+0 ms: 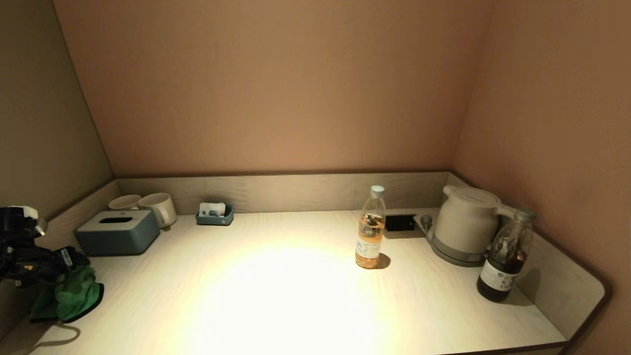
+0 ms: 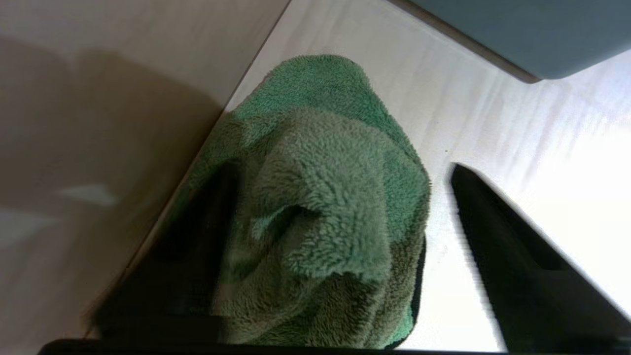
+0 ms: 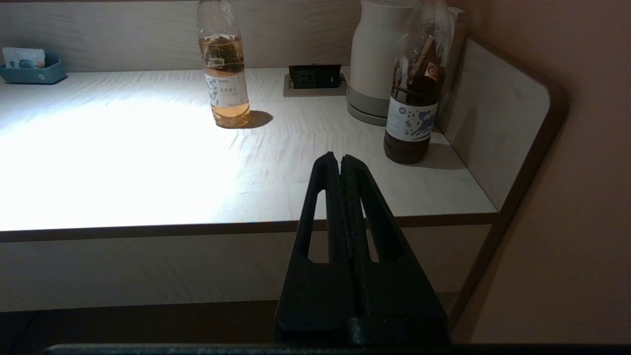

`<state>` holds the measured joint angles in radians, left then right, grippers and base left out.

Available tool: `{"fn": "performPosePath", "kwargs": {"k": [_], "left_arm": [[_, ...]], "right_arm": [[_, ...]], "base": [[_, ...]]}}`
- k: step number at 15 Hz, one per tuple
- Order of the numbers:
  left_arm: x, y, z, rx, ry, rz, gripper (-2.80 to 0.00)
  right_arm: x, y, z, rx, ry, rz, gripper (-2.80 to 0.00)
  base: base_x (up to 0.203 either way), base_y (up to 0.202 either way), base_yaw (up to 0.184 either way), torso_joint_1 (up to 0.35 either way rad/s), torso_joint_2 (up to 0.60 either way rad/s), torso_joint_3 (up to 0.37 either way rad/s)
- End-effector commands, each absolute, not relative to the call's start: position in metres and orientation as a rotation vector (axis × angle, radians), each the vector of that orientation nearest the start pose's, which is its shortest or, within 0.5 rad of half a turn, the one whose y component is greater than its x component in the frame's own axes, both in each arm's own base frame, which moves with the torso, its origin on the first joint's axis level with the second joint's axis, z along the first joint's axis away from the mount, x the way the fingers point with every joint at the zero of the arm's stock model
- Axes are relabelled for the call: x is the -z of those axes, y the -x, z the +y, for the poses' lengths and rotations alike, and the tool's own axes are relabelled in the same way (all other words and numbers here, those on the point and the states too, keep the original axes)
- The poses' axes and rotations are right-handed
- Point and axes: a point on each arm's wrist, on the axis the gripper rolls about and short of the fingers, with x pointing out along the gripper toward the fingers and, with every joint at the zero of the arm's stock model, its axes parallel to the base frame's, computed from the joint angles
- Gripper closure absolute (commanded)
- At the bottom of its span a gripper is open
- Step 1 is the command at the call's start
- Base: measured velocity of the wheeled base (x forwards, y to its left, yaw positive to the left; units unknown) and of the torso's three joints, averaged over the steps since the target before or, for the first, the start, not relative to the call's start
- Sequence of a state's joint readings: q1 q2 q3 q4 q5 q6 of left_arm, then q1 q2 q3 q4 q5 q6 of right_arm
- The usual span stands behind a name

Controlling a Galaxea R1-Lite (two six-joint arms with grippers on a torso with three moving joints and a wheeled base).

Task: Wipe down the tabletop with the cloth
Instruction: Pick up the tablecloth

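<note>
Bunching green cloth (image 2: pixel 325 197) at tabletop's (image 1: pixel 276 296) left edge, left fingers (image 2: pixel 517 256) seemingly spread, right fingers (image 3: pixel 340 172) closed

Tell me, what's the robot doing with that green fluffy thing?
The left gripper is open around a green cloth at the tabletop's left edge, near the tissue box. The right gripper is shut and waits off the front edge. Two bottles and a kettle stand on the right side.
</note>
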<state>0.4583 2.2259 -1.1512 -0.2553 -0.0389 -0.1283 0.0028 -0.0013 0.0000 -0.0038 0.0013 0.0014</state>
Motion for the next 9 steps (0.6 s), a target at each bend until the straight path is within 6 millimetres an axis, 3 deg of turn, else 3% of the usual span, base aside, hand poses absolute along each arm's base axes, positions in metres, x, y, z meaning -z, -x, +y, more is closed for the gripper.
{"fn": "performPosePath", "kwargs": {"k": [1, 9], "left_arm": [[-0.0455, -0.3612, 0.178, -0.449, 0.328, 0.771, 0.0], [-0.0497, -0.3601, 0.1768, -0.451, 0.327, 0.763, 0.0]], "right_arm": [[-0.076, 0.0228, 0.0, -0.005, -0.002, -0.005, 0.0], [-0.076, 0.0228, 0.0, -0.005, -0.002, -0.005, 0.0]], "base": [[0.0, 0.0, 0.0, 0.0, 0.0, 0.0], [0.0, 0.0, 0.0, 0.0, 0.0, 0.0]]}}
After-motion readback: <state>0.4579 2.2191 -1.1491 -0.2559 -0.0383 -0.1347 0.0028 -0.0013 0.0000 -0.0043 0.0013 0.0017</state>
